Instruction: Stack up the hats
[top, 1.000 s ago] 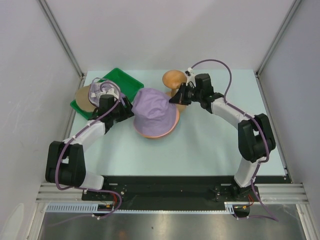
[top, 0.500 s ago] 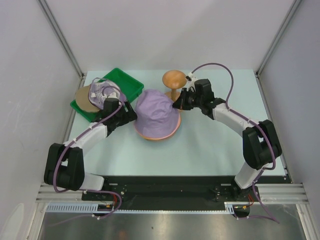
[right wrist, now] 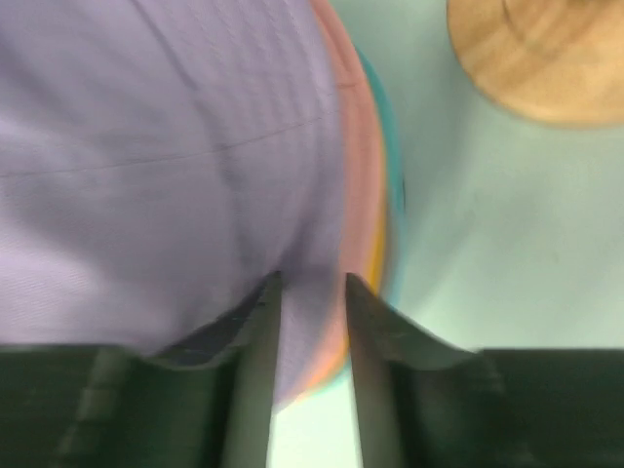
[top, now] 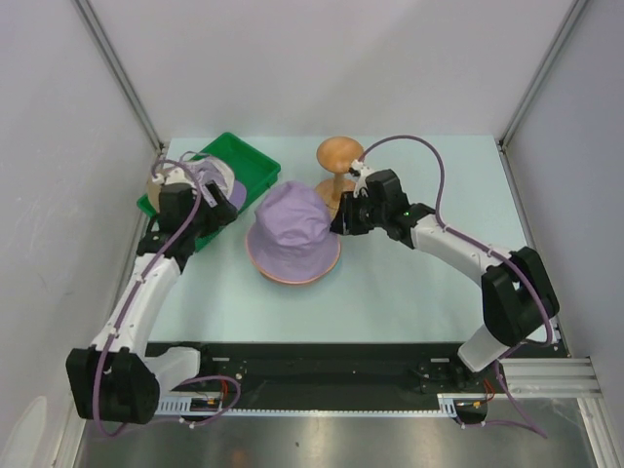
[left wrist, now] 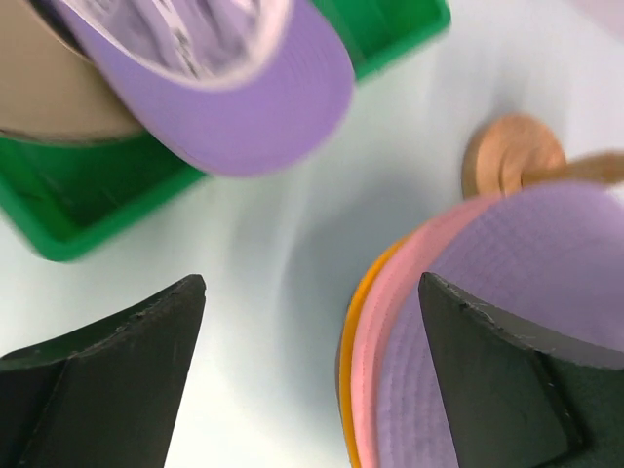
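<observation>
Right wrist: right jaws release lavender hat (right wrist: 156,146) at its brim; left jaws spread.

Pale mint bench (top: 419,292) enclosed by plain white walls (top: 331,58) on three sides. Aluminium posts (top: 121,73) noted at both rear corners. Black base plate (top: 322,356) and metal rail (top: 570,370) fitted along near edge. Lighting even and diffuse.
</observation>
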`<act>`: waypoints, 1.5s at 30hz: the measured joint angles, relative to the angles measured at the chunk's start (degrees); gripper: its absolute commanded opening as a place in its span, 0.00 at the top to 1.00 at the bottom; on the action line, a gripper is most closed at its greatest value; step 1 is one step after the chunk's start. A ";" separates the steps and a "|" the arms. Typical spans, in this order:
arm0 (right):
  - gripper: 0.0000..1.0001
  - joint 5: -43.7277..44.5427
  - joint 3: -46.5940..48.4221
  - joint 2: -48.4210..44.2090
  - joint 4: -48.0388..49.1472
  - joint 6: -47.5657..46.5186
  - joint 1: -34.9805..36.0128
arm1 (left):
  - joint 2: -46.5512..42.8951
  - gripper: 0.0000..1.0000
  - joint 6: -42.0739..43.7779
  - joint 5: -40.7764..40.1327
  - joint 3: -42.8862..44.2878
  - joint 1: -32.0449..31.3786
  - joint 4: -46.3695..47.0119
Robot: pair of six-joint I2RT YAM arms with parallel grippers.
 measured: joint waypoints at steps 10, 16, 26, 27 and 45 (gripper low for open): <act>0.37 3.19 -8.20 -8.61 -7.69 -0.15 -0.50 | 1.77 0.03 8.31 -6.56 11.45 4.37 -3.48; 0.34 5.35 -12.31 -16.50 -7.87 -0.04 -4.55 | 9.57 0.07 11.69 -5.88 11.85 4.92 -3.65; 0.33 3.69 -13.88 -16.46 -6.91 0.46 -10.69 | 15.82 0.05 23.71 -1.33 9.92 1.27 2.23; 0.33 3.19 -13.88 -16.09 -6.71 0.70 -11.15 | 16.79 0.04 25.31 -1.33 10.05 0.50 3.10; 0.33 -0.68 -14.80 -15.72 -5.44 2.64 -17.64 | 35.56 0.19 35.58 -6.58 17.86 -3.34 5.92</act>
